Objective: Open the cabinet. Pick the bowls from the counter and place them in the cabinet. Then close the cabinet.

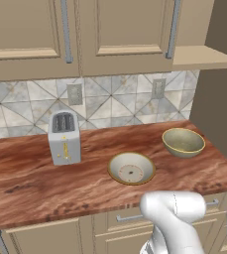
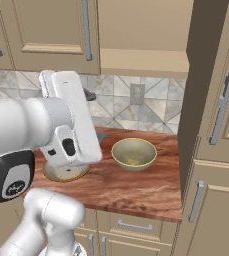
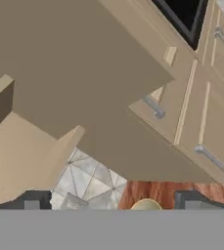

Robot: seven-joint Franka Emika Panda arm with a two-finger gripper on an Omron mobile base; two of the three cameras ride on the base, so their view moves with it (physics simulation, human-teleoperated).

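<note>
Step in hand, as judged: opening the cabinet (image 1: 120, 34). Its visible doors are shut. Both bowls rest on the table (image 1: 30, 173): the shallow bowl (image 1: 131, 168) near centre, the deep bowl (image 1: 183, 142) to its right. The end effector (image 3: 111, 202) is spread and empty, raised toward the upper units. Next move: align the fingertips around a bar handle (image 1: 172, 30), close, and pull outward.

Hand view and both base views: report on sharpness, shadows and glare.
Left base view: crisp, even light, no clear shadows under the deep bowl, shallow bowl or toaster, no glare on the counter. Right base view: the arm's near white links look large. Hand view: tilted, soft and blocky, the open gripper barely lit.
</note>
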